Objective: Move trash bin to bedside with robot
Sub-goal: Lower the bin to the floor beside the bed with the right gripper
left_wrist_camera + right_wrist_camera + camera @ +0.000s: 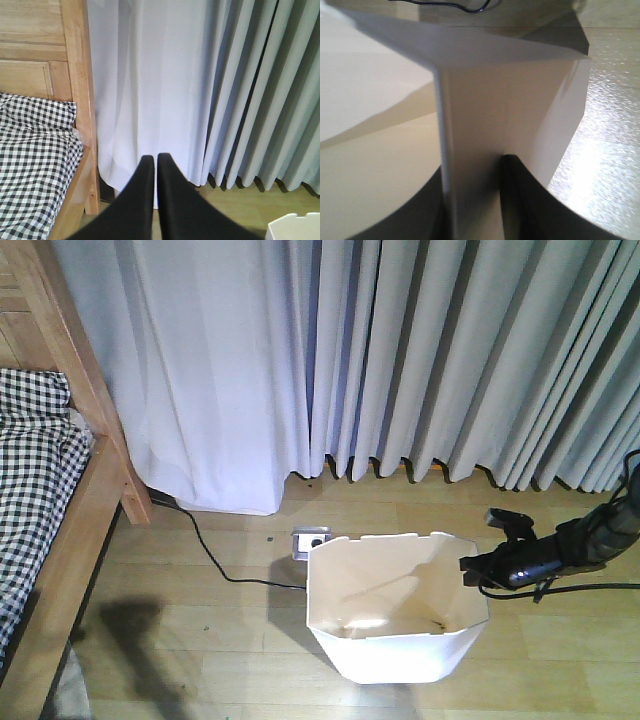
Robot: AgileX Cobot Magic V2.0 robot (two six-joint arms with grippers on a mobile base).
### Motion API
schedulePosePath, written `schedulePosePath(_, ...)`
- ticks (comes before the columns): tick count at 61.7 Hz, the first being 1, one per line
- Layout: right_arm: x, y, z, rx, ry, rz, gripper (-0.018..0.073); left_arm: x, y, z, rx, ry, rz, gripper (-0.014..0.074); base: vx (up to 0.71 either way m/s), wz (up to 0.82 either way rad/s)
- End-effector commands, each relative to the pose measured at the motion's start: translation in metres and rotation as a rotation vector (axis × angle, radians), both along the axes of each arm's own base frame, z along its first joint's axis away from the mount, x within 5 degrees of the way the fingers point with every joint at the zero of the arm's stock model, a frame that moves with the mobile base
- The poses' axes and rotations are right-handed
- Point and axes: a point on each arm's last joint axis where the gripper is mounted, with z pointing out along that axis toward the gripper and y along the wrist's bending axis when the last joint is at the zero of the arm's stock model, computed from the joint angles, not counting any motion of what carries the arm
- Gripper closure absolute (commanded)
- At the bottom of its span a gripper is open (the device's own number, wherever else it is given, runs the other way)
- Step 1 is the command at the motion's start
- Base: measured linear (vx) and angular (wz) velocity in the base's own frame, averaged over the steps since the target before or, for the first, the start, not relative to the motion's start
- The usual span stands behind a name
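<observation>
Exterior front-facing view gives you grey curtains [400, 350] across 10 to 2 o'clock and the bed [85, 530], checked bedding [30, 470] on it, at 9 o'clock. Your trash bin [395, 660] is held above the wood floor [200, 640] at 5 o'clock, well apart from the bed. Your right gripper [468, 568] pinches the bin's 3 o'clock rim, one finger inside, one outside. Your left gripper [152, 159] is closed on nothing, facing the curtains
</observation>
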Motion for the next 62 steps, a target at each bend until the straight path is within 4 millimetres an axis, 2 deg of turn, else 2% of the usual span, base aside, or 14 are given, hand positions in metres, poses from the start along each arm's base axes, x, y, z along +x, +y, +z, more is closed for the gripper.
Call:
schedulePosePath(1, 0.028, 0.007, 0.027, 0.181, -0.084, -0.013, 0.0564, 0.000, 0.000, 0.003, -0.009, -0.067, 0.004, 0.0602, 0.00, 0.00)
schedulePosePath(18, 0.037, 0.009, -0.009, 0.248, -0.079, -0.034, 0.0561, 0.000, 0.000, 0.003, -0.009, -0.067, 0.004, 0.0602, 0.00, 0.00)
schedulePosePath(29, 0.043, 0.009, -0.025, 0.265, -0.098, -0.026, 0.0559, 0.000, 0.000, 0.003, -0.009, -0.067, 0.004, 0.0602, 0.00, 0.00)
schedulePosePath(44, 0.049, 0.007, -0.039, 0.258, -0.079, -0.013, 0.0549, 0.000, 0.000, 0.003, -0.009, -0.067, 0.004, 0.0602, 0.00, 0.00)
schedulePosePath(62, 0.050, 0.006, -0.042, 0.245, -0.042, -0.005, 0.0494, 0.000, 0.000, 0.003, -0.009, -0.067, 0.004, 0.0602, 0.00, 0.00)
